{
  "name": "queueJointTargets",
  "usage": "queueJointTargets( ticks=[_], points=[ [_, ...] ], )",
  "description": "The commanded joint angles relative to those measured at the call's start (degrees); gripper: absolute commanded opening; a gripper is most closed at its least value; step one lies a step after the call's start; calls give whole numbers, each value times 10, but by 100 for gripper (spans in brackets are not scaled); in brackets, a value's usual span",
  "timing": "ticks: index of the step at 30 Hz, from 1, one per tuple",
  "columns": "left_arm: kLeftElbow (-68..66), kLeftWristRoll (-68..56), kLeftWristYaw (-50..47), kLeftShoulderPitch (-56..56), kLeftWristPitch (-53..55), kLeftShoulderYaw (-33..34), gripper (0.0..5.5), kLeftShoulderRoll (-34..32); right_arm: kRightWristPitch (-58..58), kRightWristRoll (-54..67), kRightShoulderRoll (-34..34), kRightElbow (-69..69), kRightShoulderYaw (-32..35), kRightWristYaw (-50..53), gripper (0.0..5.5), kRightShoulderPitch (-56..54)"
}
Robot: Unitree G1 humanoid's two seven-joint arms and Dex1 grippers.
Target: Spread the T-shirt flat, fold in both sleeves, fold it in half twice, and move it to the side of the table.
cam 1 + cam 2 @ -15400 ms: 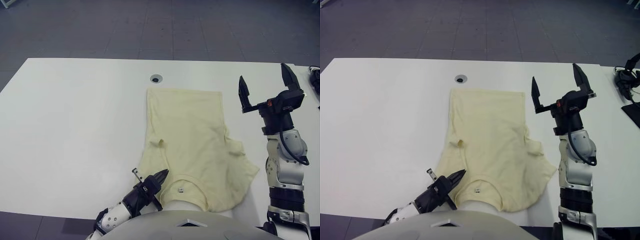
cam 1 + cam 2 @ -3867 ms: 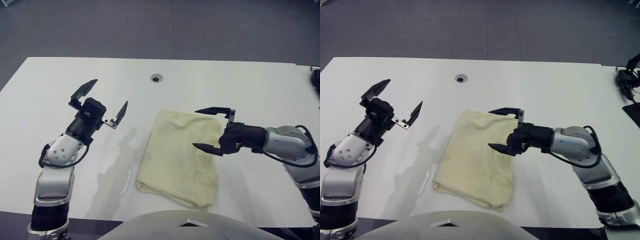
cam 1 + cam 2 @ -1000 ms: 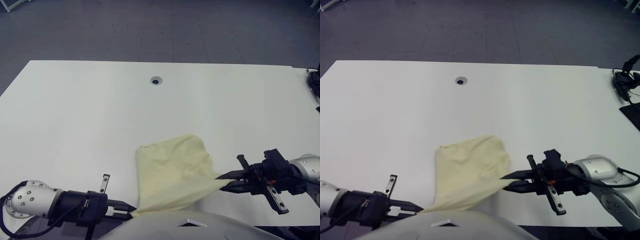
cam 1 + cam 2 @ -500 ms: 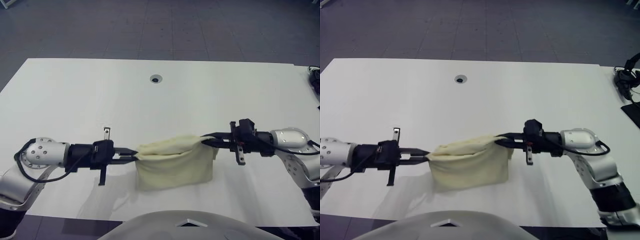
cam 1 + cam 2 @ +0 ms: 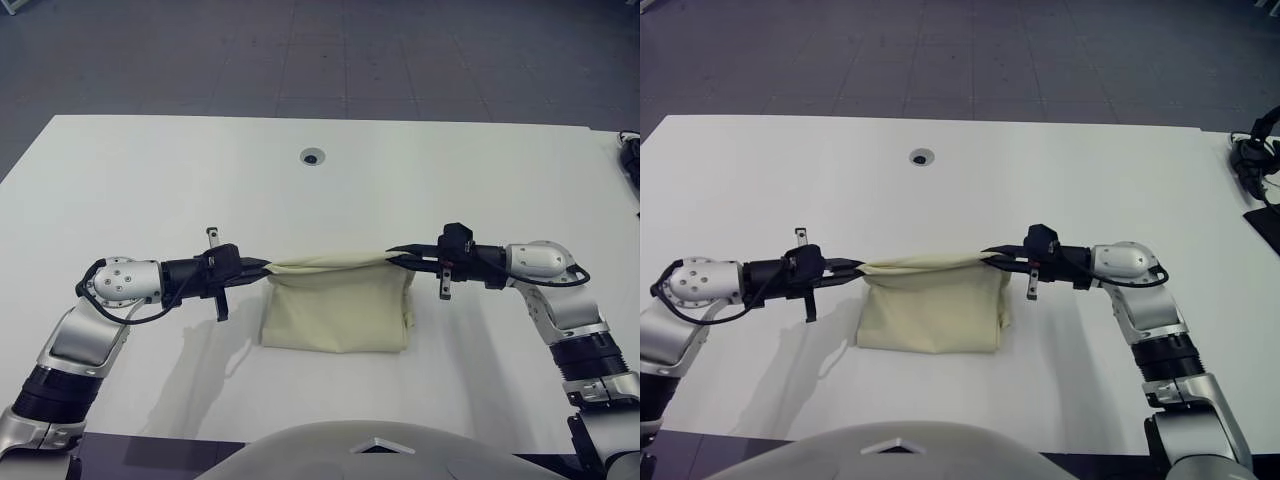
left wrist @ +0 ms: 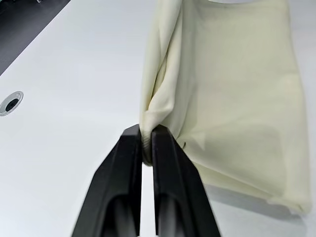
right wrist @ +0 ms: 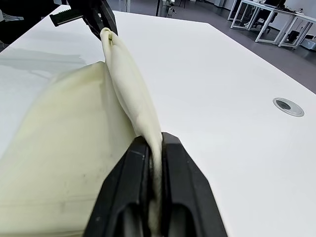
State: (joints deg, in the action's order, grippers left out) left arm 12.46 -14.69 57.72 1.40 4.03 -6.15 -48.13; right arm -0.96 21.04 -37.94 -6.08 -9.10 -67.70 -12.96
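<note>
The left hand (image 5: 258, 267) and right hand (image 5: 398, 258) each clamp an upper corner of the soft pale-yellow T-shirt (image 5: 338, 312). Its folded rectangle drapes onto the white tabletop (image 5: 150, 170).

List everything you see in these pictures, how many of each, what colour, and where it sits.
T-shirt: one, pale yellow, folded, mid-table toward the near edge; upper edge stretched between both grippers.
table: one, white, under everything.
cable hole: one, dark with a grey ring, far middle of the table.
black item: one, at the table's right edge, too cut off to identify.
left gripper: one, black, shut on the T-shirt's left corner.
right gripper: one, black, shut on its right corner.
</note>
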Motion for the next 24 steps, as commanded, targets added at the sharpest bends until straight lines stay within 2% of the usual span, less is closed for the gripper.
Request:
queueJointTargets(
  ticks=[1, 7, 14, 17, 20, 24],
  points=[
    [-6, 20, -32, 2, 21, 1, 46, 21, -10, -17, 5, -10, 21, 19, 114, -7],
    [-20, 29, -143, 15, 78, 37, 137, 83, -43, -48, 30, -24, 54, 96, 206, -23],
    [-17, 20, -252, -56, 122, 101, 248, 146, -63, -75, 50, 54, 22, 112, 313, 9],
    [-13, 27, -279, -68, 123, 111, 300, 159, -65, -89, 63, 91, -6, 113, 362, 11],
    [13, 10, -308, -70, 114, 147, 348, 179, -76, -122, 79, 99, -58, 101, 408, -6],
    [53, -24, -388, -48, 95, 230, 421, 229, -150, -241, 117, -1, -145, 110, 478, -84]
  ],
)
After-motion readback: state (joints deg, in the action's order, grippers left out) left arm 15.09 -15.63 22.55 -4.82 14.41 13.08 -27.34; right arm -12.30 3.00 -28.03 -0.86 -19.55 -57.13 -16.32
